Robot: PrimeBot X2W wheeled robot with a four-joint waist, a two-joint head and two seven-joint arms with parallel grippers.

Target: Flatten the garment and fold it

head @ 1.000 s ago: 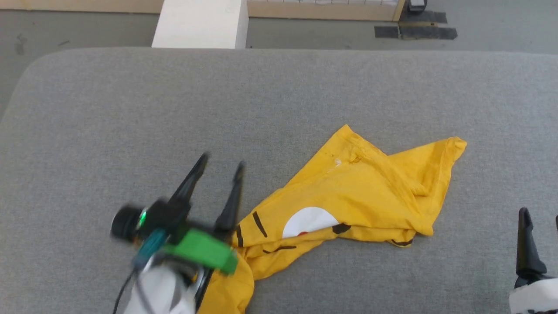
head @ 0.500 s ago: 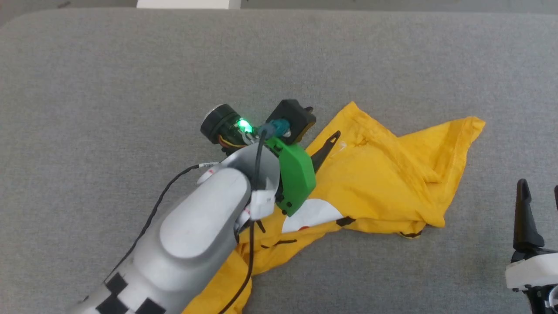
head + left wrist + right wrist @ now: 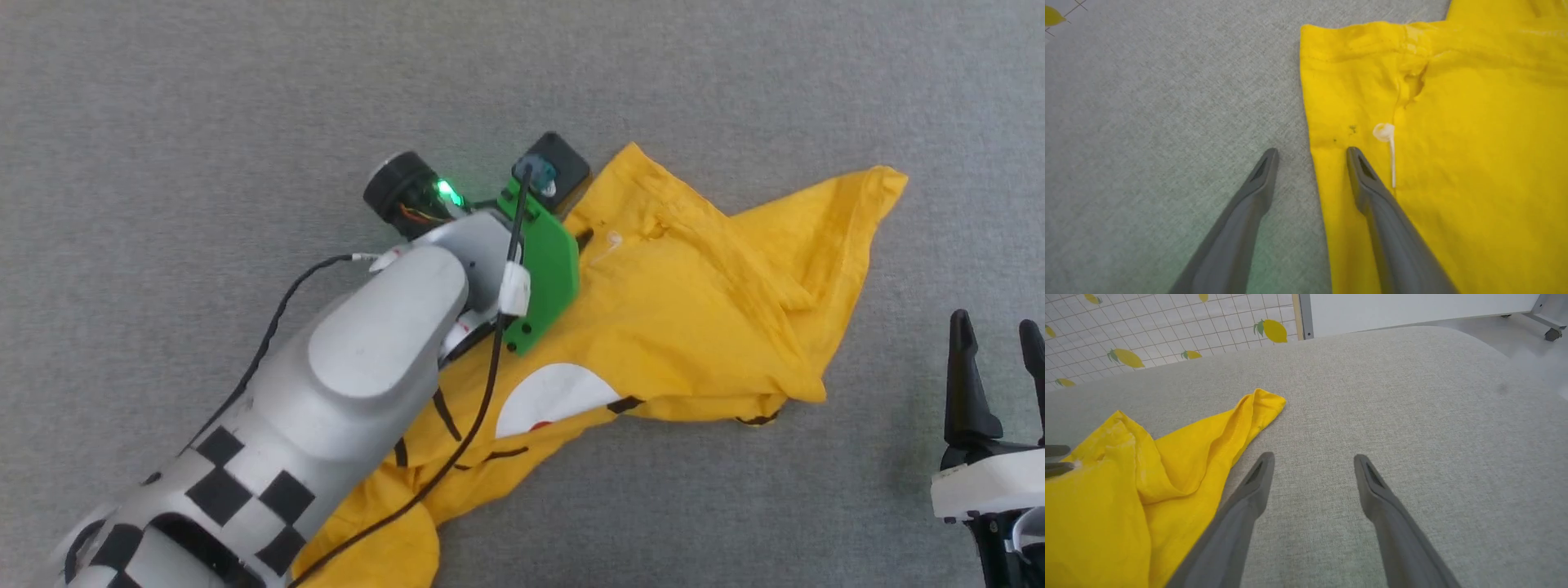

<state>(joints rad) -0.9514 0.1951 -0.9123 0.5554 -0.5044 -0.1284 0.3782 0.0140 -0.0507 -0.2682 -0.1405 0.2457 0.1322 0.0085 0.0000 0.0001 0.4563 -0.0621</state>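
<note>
Yellow and crumpled, the shirt [image 3: 694, 310] lies bunched on the grey worktop [image 3: 245, 122], its print half hidden. The left claw [image 3: 1310, 152] has swung from the shirt's near end to its far edge, fingers apart astride the edge, gripping nothing yet. A pinch-and-pull to spread it seems next. The right claw [image 3: 996, 327] sits open, off to the side.

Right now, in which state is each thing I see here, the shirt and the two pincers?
garment: crumpled, doubled over itself, not yet flat.
left pincer: open, astride the garment's edge, one finger over cloth, one over the grey surface.
right pincer: open, holding nothing, beside the garment.
</note>
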